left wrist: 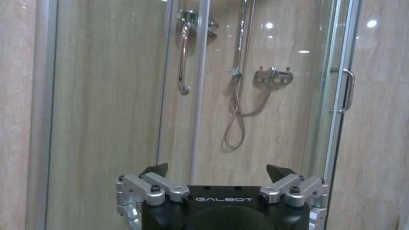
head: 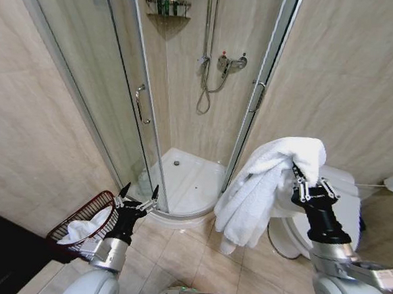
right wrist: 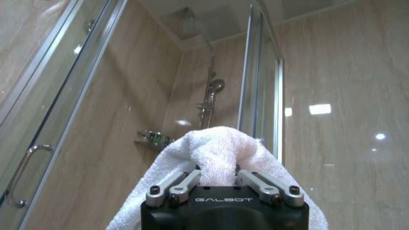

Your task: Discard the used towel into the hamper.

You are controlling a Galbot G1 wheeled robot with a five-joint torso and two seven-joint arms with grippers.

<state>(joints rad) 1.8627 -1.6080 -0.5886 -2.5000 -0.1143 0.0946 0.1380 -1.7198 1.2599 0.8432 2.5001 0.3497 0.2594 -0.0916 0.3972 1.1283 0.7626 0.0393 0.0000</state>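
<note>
Right claw (head: 299, 181), raised to the right of the glass shower enclosure (head: 185, 107), is clamped on a fold of the thick white terry towel (head: 263, 190), which hangs free above the tiled floor. Left claw (head: 138, 195), fingers spread wide and empty, is poised low at the enclosure's left. The dark-red rectangular wire hamper (head: 80, 223), already holding white cloth, stands left of the enclosure, well apart from the towel. Risk: the long trailing drape may snag the hamper rim or spill outside, given its bulk.
</note>
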